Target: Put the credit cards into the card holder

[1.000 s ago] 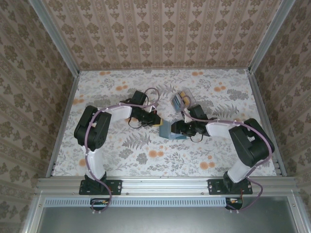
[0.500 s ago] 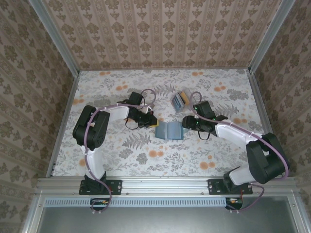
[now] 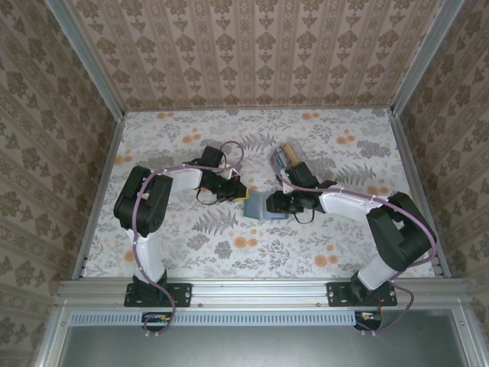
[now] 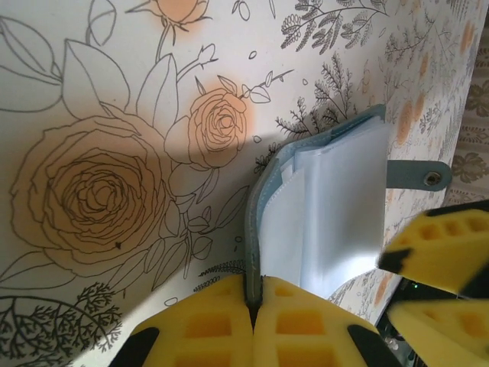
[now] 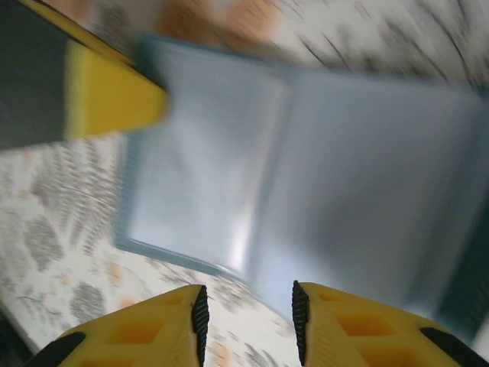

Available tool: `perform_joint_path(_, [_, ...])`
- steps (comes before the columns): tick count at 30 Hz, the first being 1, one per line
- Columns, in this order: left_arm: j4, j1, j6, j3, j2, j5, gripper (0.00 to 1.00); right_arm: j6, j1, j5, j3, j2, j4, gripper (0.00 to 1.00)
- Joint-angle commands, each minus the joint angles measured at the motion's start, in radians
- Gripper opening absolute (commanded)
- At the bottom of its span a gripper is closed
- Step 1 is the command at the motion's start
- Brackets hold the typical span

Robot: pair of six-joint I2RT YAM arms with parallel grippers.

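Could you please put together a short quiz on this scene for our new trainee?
1. True or false: the left claw is clamped on the edge of the card holder.
2. Where are the credit cards? A inside the holder; B apart, beyond the holder; C between the left claw's pads.
3. Fill in: the right claw, over the holder, has its jaws ____.
Key: 1 true; 2 B; 3 open.

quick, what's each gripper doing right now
left gripper: shut on the edge of the card holder
right gripper: open, holding nothing
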Motion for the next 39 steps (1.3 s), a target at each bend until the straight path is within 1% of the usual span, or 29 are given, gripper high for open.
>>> perform_joint_path(1, [0.030, 0.010, -0.015, -0.022, -0.017, 0.012, 0.00, 0.032, -0.039, 0.028, -0.048, 0.030, -0.003, 0.38])
perform_joint_path(4, [0.042, 0.010, -0.017, -0.019, -0.010, 0.030, 0.00, 0.044, -0.069, 0.014, -0.060, 0.045, 0.003, 0.38])
perform_joint_path(7, [0.037, 0.011, -0.012, -0.021, -0.012, 0.028, 0.00, 0.043, -0.072, 0.017, -0.036, -0.008, 0.020, 0.41])
perform_joint_path(10, [0.045, 0.010, -0.019, -0.023, -0.016, 0.026, 0.00, 0.044, -0.086, 0.100, 0.041, -0.046, -0.036, 0.42])
perform_joint_path(12, [0.045, 0.011, -0.019, -0.017, -0.015, 0.034, 0.00, 0.014, -0.114, 0.141, 0.096, -0.040, -0.041, 0.45])
perform_joint_path(13, [0.046, 0.011, -0.018, -0.015, -0.015, 0.034, 0.00, -0.015, -0.130, 0.141, 0.124, -0.027, -0.045, 0.46])
perform_joint_path(16, [0.066, 0.012, -0.038, -0.018, -0.016, 0.037, 0.01, -0.122, -0.195, 0.063, 0.250, 0.039, -0.097, 0.48])
perform_joint_path(18, [0.080, 0.012, -0.055, -0.016, -0.016, 0.051, 0.01, -0.207, -0.217, 0.102, 0.368, 0.099, -0.183, 0.51])
perform_joint_path(21, [0.090, 0.012, -0.056, -0.027, -0.037, 0.045, 0.01, -0.333, -0.226, 0.147, 0.545, 0.196, -0.312, 0.50])
perform_joint_path(23, [0.095, 0.012, -0.054, -0.033, -0.049, 0.036, 0.01, -0.372, -0.234, 0.154, 0.651, 0.258, -0.372, 0.50])
perform_joint_path(26, [0.093, 0.012, -0.055, -0.026, -0.051, 0.046, 0.01, -0.386, -0.247, 0.184, 0.769, 0.338, -0.452, 0.50])
perform_joint_path(30, [0.094, 0.012, -0.058, -0.031, -0.061, 0.043, 0.01, -0.373, -0.257, 0.163, 0.835, 0.388, -0.497, 0.45])
perform_joint_path(34, [0.097, 0.012, -0.061, -0.031, -0.069, 0.051, 0.02, -0.367, -0.258, 0.145, 0.834, 0.415, -0.516, 0.44])
perform_joint_path(36, [0.084, 0.012, -0.054, -0.027, -0.070, 0.046, 0.02, -0.364, -0.257, 0.160, 0.820, 0.421, -0.523, 0.44])
perform_joint_path(39, [0.071, 0.013, -0.046, -0.016, -0.063, 0.067, 0.02, -0.372, -0.257, 0.168, 0.801, 0.428, -0.510, 0.41])
